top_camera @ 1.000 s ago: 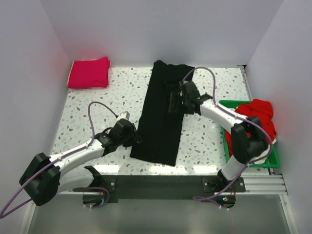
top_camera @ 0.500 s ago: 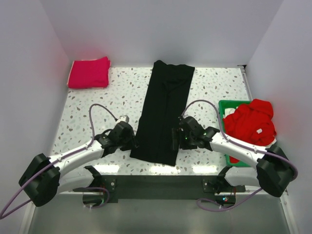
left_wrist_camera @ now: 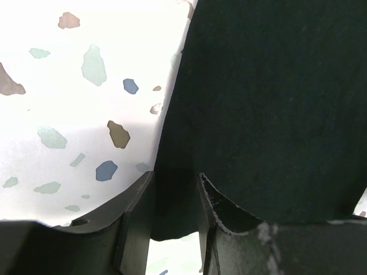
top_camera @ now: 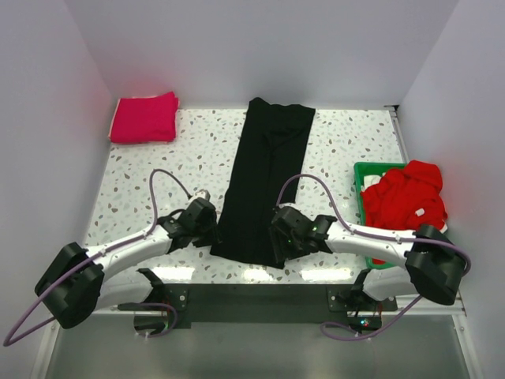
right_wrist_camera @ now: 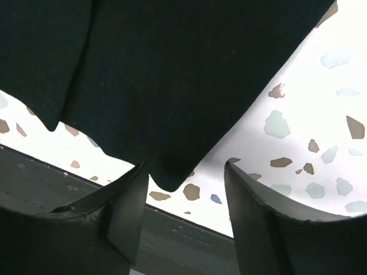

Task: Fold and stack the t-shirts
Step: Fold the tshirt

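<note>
- At the near edge of the table (top_camera: 142, 170), the left gripper (left_wrist_camera: 175, 183) was set over the near left corner of the black shirt (top_camera: 264, 174). Its fingers were drawn narrow with the cloth's edge lying in the gap. Whether the cloth was actually pinched could not be told.
- Across the same hem, the right gripper (right_wrist_camera: 184, 172) was placed at the near right corner. Its fingers were spread wide to either side of the corner, and nothing was clasped between them.
- Between and beyond the two grippers, the black shirt was laid flat down the middle of the table as a long narrow strip. The strip ran from the near edge toward the far one. The lengthwise folds were judged done, and the crosswise folds had not yet been made.
- Further off on the right, a red shirt (top_camera: 406, 193) was heaped, crumpled and unfolded, in a green tray (top_camera: 371, 166). A scrap of white was seen in the heap, too small to be identified.
- In the far left corner, a pink shirt (top_camera: 144, 117) was laid as a neat folded square, judged the start of the stack.
- One shirt was thus counted finished and one half folded. The heap in the tray was left to do.
</note>
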Controlling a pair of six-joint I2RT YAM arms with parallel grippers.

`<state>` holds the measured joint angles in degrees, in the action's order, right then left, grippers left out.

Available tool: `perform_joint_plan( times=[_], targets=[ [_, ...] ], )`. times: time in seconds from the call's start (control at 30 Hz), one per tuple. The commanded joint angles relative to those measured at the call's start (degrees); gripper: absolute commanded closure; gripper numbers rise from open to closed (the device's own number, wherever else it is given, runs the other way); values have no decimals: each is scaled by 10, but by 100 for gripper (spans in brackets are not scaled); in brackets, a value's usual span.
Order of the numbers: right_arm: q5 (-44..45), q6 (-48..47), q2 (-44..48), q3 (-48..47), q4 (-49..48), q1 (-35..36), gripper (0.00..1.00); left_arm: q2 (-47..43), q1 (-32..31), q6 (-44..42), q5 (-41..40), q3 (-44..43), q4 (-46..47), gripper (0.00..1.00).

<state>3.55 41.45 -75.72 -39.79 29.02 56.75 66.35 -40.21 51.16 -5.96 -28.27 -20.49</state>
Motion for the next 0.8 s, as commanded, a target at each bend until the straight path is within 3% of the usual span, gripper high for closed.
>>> perform_joint_plan(
  times=[0.0,0.17,0.4,0.63,0.77],
  targets=[
    [30,16,-7,-20,6,9,43,10,-1,-18,11,4,6,62],
    [15,27,-14,-11,-11,16,44,13,-3,-15,17,11,14,66],
    [8,39,-19,2,-26,20,44,19,-7,-12,26,18,21,80],
    [1,47,-21,21,-37,20,60,19,-8,-8,39,26,28,98],
    [1,54,-10,35,-34,20,70,14,-11,-3,42,30,29,100]
  ],
)
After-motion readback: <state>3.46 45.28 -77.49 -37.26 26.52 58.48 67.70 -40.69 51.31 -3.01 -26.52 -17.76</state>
